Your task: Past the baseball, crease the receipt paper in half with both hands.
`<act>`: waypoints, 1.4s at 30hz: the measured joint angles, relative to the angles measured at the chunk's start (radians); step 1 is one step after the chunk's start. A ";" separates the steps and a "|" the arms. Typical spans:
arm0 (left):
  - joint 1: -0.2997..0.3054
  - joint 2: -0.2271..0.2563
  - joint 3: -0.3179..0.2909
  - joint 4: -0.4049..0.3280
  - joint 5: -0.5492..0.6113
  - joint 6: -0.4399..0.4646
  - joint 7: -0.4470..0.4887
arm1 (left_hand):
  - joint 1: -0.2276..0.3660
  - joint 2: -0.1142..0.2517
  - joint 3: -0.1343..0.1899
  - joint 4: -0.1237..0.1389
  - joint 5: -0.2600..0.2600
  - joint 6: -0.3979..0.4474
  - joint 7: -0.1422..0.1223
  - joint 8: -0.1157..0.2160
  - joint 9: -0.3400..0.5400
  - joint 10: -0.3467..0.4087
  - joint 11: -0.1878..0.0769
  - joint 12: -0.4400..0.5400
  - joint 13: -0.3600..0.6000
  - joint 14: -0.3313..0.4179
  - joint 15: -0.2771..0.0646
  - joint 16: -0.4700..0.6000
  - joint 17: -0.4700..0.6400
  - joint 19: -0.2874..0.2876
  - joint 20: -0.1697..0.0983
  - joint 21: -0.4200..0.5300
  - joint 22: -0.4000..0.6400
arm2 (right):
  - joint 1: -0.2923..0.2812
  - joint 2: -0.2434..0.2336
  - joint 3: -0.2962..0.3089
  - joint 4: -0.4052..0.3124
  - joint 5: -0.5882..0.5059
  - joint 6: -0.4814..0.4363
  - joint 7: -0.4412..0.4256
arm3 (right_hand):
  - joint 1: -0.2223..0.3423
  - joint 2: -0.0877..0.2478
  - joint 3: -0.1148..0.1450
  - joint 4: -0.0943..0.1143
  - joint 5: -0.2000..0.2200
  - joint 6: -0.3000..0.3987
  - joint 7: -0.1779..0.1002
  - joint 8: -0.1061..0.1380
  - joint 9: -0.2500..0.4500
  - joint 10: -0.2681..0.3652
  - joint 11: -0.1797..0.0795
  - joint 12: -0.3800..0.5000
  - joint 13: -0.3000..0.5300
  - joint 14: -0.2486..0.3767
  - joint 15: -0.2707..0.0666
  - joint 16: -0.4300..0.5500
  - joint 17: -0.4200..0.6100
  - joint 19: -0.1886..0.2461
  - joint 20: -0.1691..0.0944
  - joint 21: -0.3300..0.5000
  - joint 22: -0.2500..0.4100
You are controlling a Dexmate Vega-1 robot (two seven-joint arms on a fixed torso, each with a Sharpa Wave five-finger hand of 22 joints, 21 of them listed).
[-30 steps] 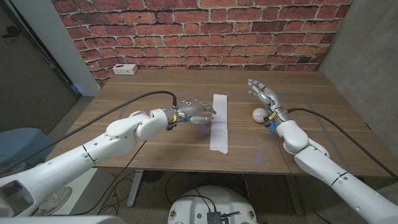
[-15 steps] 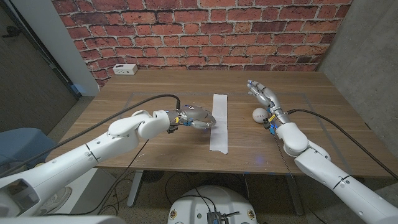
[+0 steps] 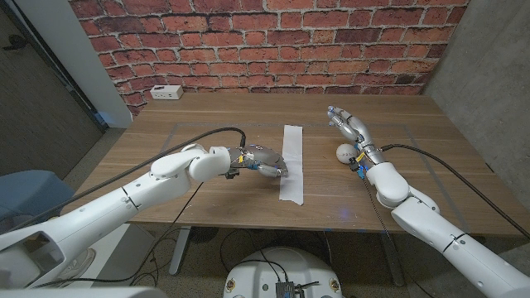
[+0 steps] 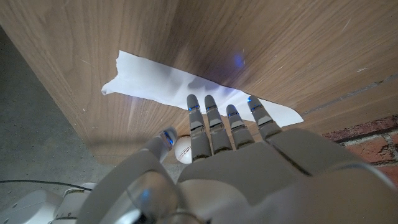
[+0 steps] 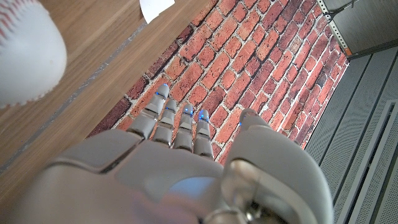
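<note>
A long white receipt paper (image 3: 291, 162) lies lengthwise in the middle of the wooden table (image 3: 199, 116). The baseball (image 3: 344, 152) sits to its right. My left hand (image 3: 263, 160) is at the paper's left edge, fingers stretched out toward it and holding nothing. In the left wrist view its fingers (image 4: 214, 121) point across the paper (image 4: 161, 81), with the baseball (image 4: 183, 149) beyond. My right hand (image 3: 349, 128) hovers just behind the baseball, fingers extended and apart, empty. The right wrist view has the baseball (image 5: 25, 50) close by and a corner of the paper (image 5: 155, 7).
A small white box (image 3: 167, 92) sits at the table's back left corner by the brick wall. A blue seat (image 3: 25, 186) stands off the table's left side. Black cables trail from both arms over the table's front part.
My left hand has moved right to the paper's left edge and turned its fingers downward. The right hand has barely shifted.
</note>
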State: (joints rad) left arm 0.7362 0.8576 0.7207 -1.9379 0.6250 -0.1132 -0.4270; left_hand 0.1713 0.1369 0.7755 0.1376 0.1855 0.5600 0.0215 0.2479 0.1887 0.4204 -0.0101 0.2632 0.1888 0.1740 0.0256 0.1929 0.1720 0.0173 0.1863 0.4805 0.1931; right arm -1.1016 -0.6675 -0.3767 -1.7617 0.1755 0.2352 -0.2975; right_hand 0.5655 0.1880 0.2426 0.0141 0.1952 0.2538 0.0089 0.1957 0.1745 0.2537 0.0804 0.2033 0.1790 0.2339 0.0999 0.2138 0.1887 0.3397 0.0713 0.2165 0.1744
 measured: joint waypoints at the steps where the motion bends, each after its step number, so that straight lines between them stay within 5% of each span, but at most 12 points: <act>1: -0.005 -0.003 0.004 0.002 0.000 0.000 -0.007 | 0.000 0.000 0.000 0.000 0.000 0.007 0.000 0.000 0.000 0.003 0.001 0.000 0.000 0.000 0.000 0.000 0.000 0.000 0.000 0.000 0.000 | 0.000 0.000 0.000 0.000 0.000 -0.002 0.000 | 0.003 -0.003 0.000 0.000 0.000 0.000 0.000 0.000 0.000 0.000 0.000 0.000 0.000 0.000 0.000 0.000 0.000 0.000 0.000 0.000 0.000; 16: -0.048 -0.030 0.043 0.012 0.023 0.015 -0.095 | -0.032 -0.010 -0.009 0.032 0.000 0.018 0.009 -0.010 -0.004 0.017 -0.007 -0.008 0.000 0.003 -0.003 0.000 0.008 -0.011 0.000 -0.004 0.005 | 0.005 -0.017 -0.008 -0.036 -0.016 -0.065 0.003 | 0.013 -0.005 0.020 -0.013 0.000 0.004 -0.004 0.000 0.000 0.009 0.002 0.000 0.000 0.006 -0.005 0.000 0.000 0.005 -0.005 0.000 0.000; 26: -0.062 -0.044 0.063 0.009 0.044 0.056 -0.150 | -0.053 -0.022 -0.023 0.046 0.000 0.011 0.013 -0.024 -0.005 0.013 -0.010 -0.010 0.000 0.003 -0.003 0.000 0.009 -0.016 -0.006 -0.004 0.005 | 0.041 -0.043 -0.052 -0.095 -0.117 -0.146 -0.022 | 0.022 -0.006 0.052 -0.017 -0.010 0.044 0.008 0.000 0.000 0.075 0.003 0.002 0.002 0.150 -0.049 0.051 0.020 0.085 -0.019 0.027 0.005; 32: -0.074 -0.054 0.079 0.014 0.047 0.064 -0.167 | -0.070 -0.025 -0.023 0.046 0.000 0.030 0.017 -0.025 -0.006 0.034 -0.015 -0.012 0.000 0.007 -0.008 0.000 0.010 -0.016 -0.006 -0.004 0.005 | 0.085 -0.052 -0.108 -0.133 -0.318 -0.272 -0.059 | 0.044 -0.015 0.073 -0.040 -0.014 0.118 0.009 0.012 0.000 0.138 -0.002 0.009 0.005 0.212 -0.106 0.094 0.060 0.116 -0.030 0.035 0.010; 42: -0.091 -0.060 0.091 0.033 0.041 0.047 -0.177 | -0.086 -0.036 -0.023 0.046 0.000 0.076 0.020 -0.021 -0.006 0.081 -0.021 -0.008 -0.001 0.025 -0.018 0.000 0.005 -0.016 -0.006 -0.004 0.005 | 0.180 -0.040 -0.213 -0.146 -0.577 -0.417 -0.069 | 0.087 -0.031 0.078 -0.088 -0.014 0.169 -0.011 0.020 0.005 0.162 -0.026 0.009 0.010 0.182 -0.140 0.105 0.087 0.127 -0.041 0.035 0.010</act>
State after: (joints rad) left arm 0.6456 0.7976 0.8119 -1.9047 0.6664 -0.0661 -0.6035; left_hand 0.0856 0.1014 0.7525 0.1837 0.1855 0.6361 0.0417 0.2274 0.1831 0.5018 -0.0308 0.2554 0.1881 0.1985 0.0073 0.1929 0.1766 0.0015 0.1806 0.4761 0.1978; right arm -0.9219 -0.7079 -0.5893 -1.9082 -0.4014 -0.1821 -0.3665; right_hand 0.6522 0.1565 0.3205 -0.0741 0.1810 0.4226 -0.0019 0.2153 0.1796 0.4153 0.0548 0.2120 0.1887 0.4163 -0.0400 0.3190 0.2757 0.4664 0.0305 0.2517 0.1841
